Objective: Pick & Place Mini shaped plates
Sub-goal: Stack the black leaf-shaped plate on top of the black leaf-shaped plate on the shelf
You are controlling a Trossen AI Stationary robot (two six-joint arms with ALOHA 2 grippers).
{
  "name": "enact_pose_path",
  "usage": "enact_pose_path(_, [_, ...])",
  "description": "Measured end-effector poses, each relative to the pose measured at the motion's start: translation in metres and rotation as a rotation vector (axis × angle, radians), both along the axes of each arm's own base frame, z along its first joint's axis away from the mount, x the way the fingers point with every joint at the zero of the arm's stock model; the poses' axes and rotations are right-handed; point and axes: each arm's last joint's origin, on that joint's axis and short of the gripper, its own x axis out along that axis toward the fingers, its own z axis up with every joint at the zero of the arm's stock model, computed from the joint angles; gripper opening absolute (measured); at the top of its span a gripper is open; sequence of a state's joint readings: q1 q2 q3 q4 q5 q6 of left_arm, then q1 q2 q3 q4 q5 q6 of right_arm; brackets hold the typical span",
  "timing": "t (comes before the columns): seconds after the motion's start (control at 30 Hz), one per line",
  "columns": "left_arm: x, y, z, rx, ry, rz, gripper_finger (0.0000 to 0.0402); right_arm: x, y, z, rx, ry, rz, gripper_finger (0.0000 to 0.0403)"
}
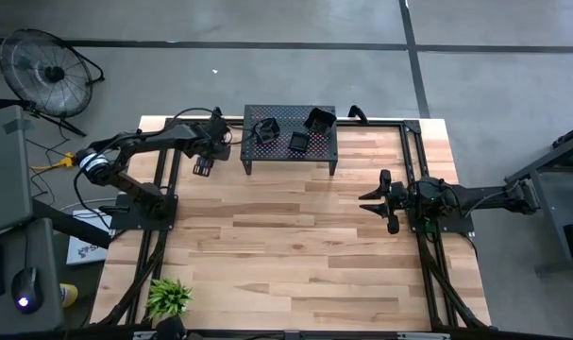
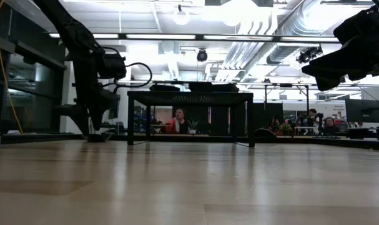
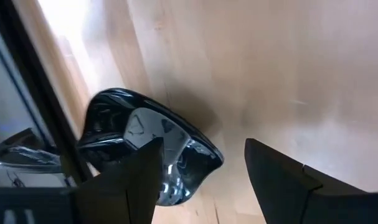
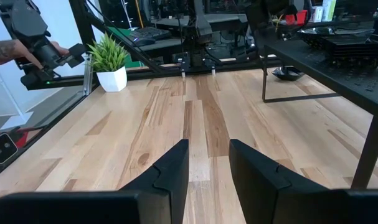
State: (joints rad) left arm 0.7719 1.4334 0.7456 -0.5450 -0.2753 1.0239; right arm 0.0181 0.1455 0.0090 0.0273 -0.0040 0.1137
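One glossy black mini plate point(image 3: 145, 134) lies on the wood near the table's far left corner, hidden in the high view under my left arm. My left gripper point(image 3: 204, 168) hangs over it, open and pointing down; one finger point(image 3: 129, 180) stands in front of the plate's rim and the other finger point(image 3: 282, 177) stands clear over bare wood. More plates point(image 1: 298, 142) sit on top of the black perforated stand point(image 1: 291, 156). My right gripper point(image 1: 379, 200) waits open above the table's right side. My left gripper is open from above over the lone plate, which lies flat on the table. One finger overlaps the plate's near rim point(image 3: 170, 168) in the wrist view. Whether that finger touches the rim, I cannot tell.
The perforated stand stands at the far edge, right of the plate. A small green plant point(image 1: 168, 297) sits at the near left corner. Bare wood point(image 1: 295, 246) spreads across the table's middle. A person's hand point(image 4: 14, 51) holds a dark device beyond the table's near side.
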Motion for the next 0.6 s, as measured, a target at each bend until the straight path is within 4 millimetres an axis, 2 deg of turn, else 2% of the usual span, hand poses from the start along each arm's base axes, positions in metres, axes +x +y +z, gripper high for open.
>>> enact_pose_path(0.27, [0.002,0.003,-0.014,-0.016,0.061,0.019,0.0221,0.000,0.000,0.000,0.001,0.000,0.000,0.0110])
enact_pose_path(0.6, [0.003,0.006,-0.017,0.025,0.080,0.058,0.0221,0.000,0.000,0.000,0.000,0.000,0.000,0.0110])
